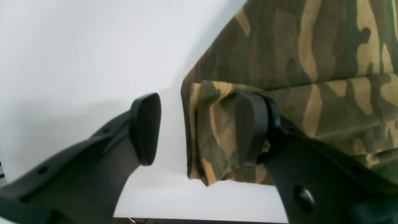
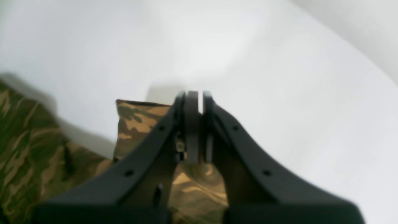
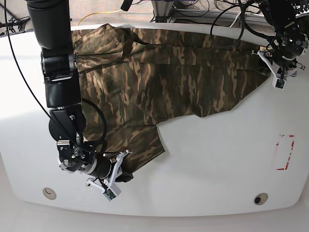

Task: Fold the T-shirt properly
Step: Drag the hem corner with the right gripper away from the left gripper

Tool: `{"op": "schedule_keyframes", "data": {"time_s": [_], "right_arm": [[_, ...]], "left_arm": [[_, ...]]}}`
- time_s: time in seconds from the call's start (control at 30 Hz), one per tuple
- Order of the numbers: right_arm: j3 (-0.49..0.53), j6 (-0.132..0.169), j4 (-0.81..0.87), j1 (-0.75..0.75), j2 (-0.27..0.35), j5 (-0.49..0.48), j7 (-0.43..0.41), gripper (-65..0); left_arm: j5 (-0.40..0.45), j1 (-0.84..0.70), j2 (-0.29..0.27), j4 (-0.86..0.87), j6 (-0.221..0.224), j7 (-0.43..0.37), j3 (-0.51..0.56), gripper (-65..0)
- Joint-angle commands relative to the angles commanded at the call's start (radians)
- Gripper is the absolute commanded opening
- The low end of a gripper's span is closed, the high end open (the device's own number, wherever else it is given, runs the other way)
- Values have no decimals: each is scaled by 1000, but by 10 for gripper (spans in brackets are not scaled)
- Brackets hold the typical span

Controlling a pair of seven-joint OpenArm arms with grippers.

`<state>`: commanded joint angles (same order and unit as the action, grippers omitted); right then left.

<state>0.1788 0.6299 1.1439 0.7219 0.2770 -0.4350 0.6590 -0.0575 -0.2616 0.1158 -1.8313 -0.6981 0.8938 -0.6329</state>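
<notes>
T-shirt (image 3: pixel 159 82): spread across the far half of the white tabletop (image 3: pixel 217 159), partly bunched; 1 flap trails down toward the near-left edge in the base view.

Right end effector (image 2: pixel 195 102): fingers pressed nearly together with only a thin slit between the pads; camouflage cloth lies under and behind the fingers. Whether any cloth is actually caught in that slit, I cannot tell. In the base view it (image 3: pixel 112 175) sits at the tip of the trailing flap.

Left end effector (image 1: pixel 199 127): spread wide. 1 pad rests over a folded, layered corner of the shirt; the other hangs above bare tabletop, with the cloth edge between them. Nothing gripped. In the base view it (image 3: pixel 276 72) is at the shirt's far-right corner.

Handling: light, limp fabric; it will sag and drag, and doubled hems give the firmest bite. Judged best hold: the stacked corner directly between the left pads, pinching every layer so none slips free.

Edges: the tabletop's rim shows just beneath the left end effector in its wrist view, so little margin that way.

Open room: broad bare tabletop ahead of the right end effector and between the 2 arms, enough to sweep a fold across.
</notes>
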Motion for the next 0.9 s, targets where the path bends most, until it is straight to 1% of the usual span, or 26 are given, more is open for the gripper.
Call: {"op": "schedule_keyframes", "data": {"time_s": [0.2,0.33,0.63,0.77,0.9], "right_arm": [[-18,0,0,14,3,0,0,-650],[-18,0,5,15,26,0,0,-650],[-20,0,8,46,48,0,0,-650],[-20,0,2,78,60,0,2,-650],[-20,0,9,106,66,-2,6,-650]], "left_arm": [[-5,2,-15,38,0,0,0,-299],[-5,2,-31,97,0,-2,-3,-299],[-5,2,-29,169,0,-3,-2,-299],[-2,2,-31,172,0,-51,0,-299],[0,-2,-31,199,0,-57,0,-299]]}}
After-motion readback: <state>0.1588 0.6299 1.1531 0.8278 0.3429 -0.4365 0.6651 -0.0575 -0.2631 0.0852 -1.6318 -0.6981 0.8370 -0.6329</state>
